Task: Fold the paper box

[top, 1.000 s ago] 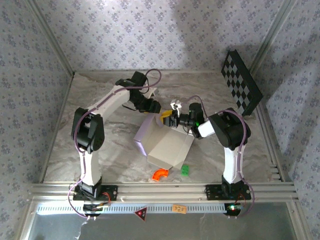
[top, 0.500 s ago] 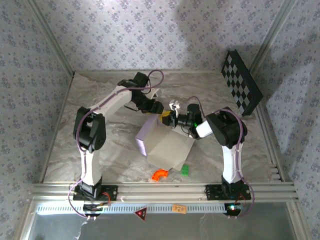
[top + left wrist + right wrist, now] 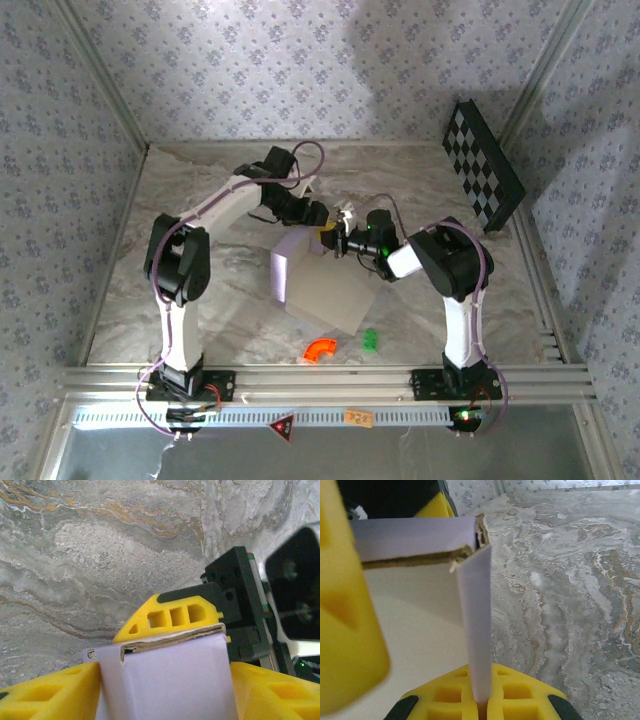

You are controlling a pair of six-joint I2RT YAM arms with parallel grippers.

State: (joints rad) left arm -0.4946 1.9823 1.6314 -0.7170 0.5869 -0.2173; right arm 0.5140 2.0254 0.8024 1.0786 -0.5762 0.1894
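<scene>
The paper box (image 3: 322, 290) is a pale lilac, partly folded cardboard shape at the table's middle, its far end raised between both grippers. My left gripper (image 3: 320, 217) reaches in from the far left. In the left wrist view its yellow fingers (image 3: 50, 692) stand open, close on either side of the box's end panel (image 3: 165, 680). My right gripper (image 3: 338, 240) comes from the right and is shut on a thin upright flap (image 3: 477, 630) of the box, seen edge-on between its fingertips (image 3: 450, 697). The right gripper's yellow finger (image 3: 172, 616) shows just behind the box's torn edge.
A black-and-white checkered board (image 3: 485, 165) leans at the back right. An orange curved piece (image 3: 321, 348) and a small green piece (image 3: 370, 340) lie near the front edge, just in front of the box. Patterned walls close in the marbled table (image 3: 200, 290).
The right gripper has closed onto the box's flap. The left gripper's jaws have widened. Both grippers and the box's raised end have shifted slightly left and away.
</scene>
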